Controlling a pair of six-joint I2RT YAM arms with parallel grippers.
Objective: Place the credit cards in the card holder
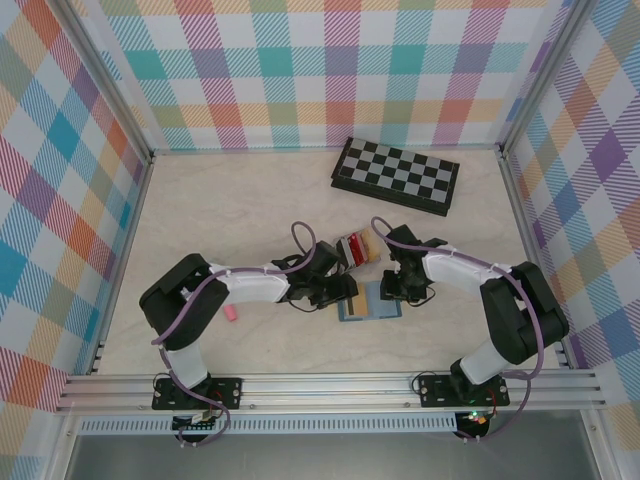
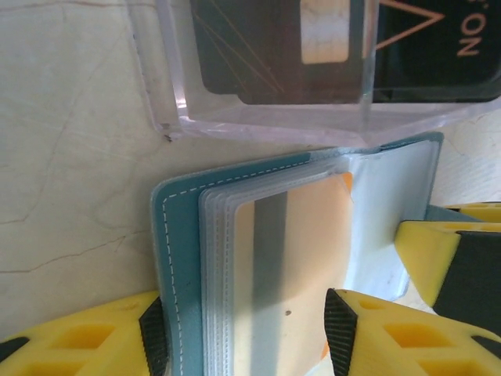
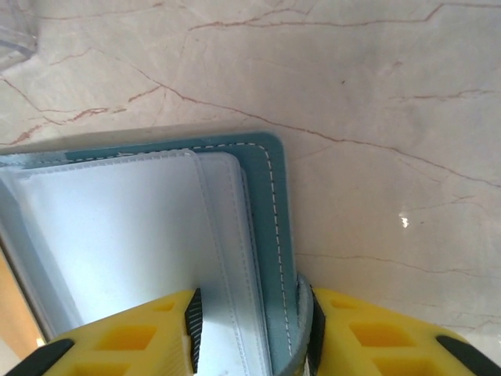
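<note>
Clear plastic sleeves [image 2: 215,258] are the weak point here. The tan card [image 2: 305,266] lies flat on the open card holder [image 1: 370,303], and I cannot tell whether it sits fully inside a pocket. A careless push could buckle a sleeve or slide the card out over the cover onto the table [image 3: 391,117]. The holder lies between the two arms, just beside the clear rack [image 2: 266,117] with the dark cards [image 2: 258,47], so a tug from either side could drag it against that rack or fold it shut. The left gripper [image 2: 244,329] stands about half open, its pads either side of the holder's left half and the tan card; whether it presses I cannot tell. The right gripper [image 3: 250,333] is narrow, its pads against the cover's stitched edge and the outer sleeves, which looks like a pinch.
</note>
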